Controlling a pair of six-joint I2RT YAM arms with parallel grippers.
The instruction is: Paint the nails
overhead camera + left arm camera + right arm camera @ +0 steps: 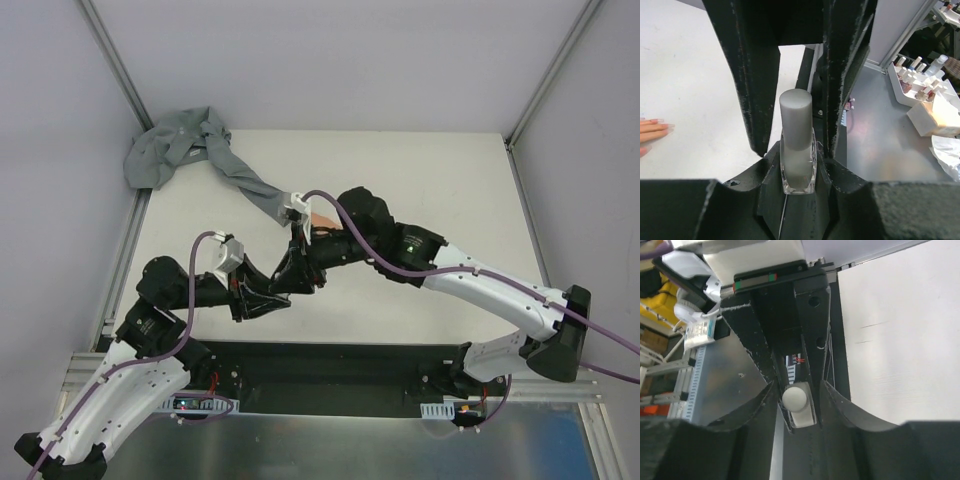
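Left tool (798,167) clamped on polish bottle (799,177) glass. Right tool (796,390) straddles grey cap (795,117); grip unclear. Close squarely, unscrew without tilting bottle.

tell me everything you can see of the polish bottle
The bottle is small clear glass with a squarish base, holding silvery-grey polish, closed by a tall matte grey round cap. Its base is clamped in the left gripper jaws, cap pointing out along them. The right gripper jaws flank the cap, a gap showing on one side.
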